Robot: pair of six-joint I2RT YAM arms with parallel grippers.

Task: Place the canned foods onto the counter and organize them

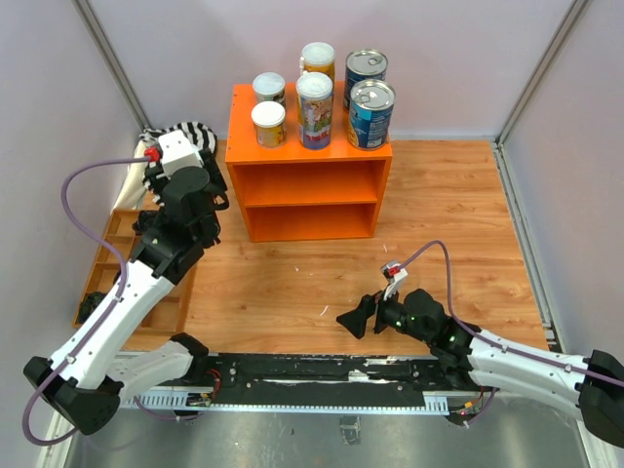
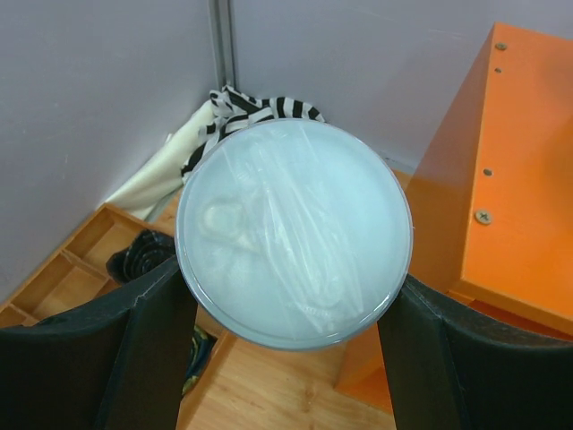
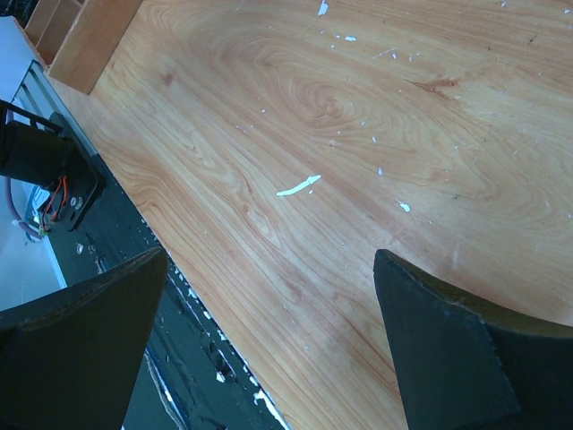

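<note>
The orange counter (image 1: 310, 185) stands at the back of the table. On its top stand several cans: two small yellowish ones with white lids (image 1: 268, 123), two tall slim ones (image 1: 314, 109) and two wide blue ones with silver tops (image 1: 370, 113). My left gripper (image 1: 207, 195) is left of the counter, shut on a can with a translucent white lid (image 2: 294, 231). Its fingers (image 2: 143, 349) press on both sides of it. The arm hides this can in the top view. The counter's side (image 2: 510, 197) is just right of the can. My right gripper (image 1: 359, 317) is open and empty (image 3: 269, 296) over the table's front.
A low brown compartmented tray (image 1: 117, 263) lies along the left wall, under my left arm. A black-and-white striped cloth (image 1: 190, 135) sits in the back left corner. A black rail (image 1: 322, 375) runs along the near edge. Grey walls close the sides.
</note>
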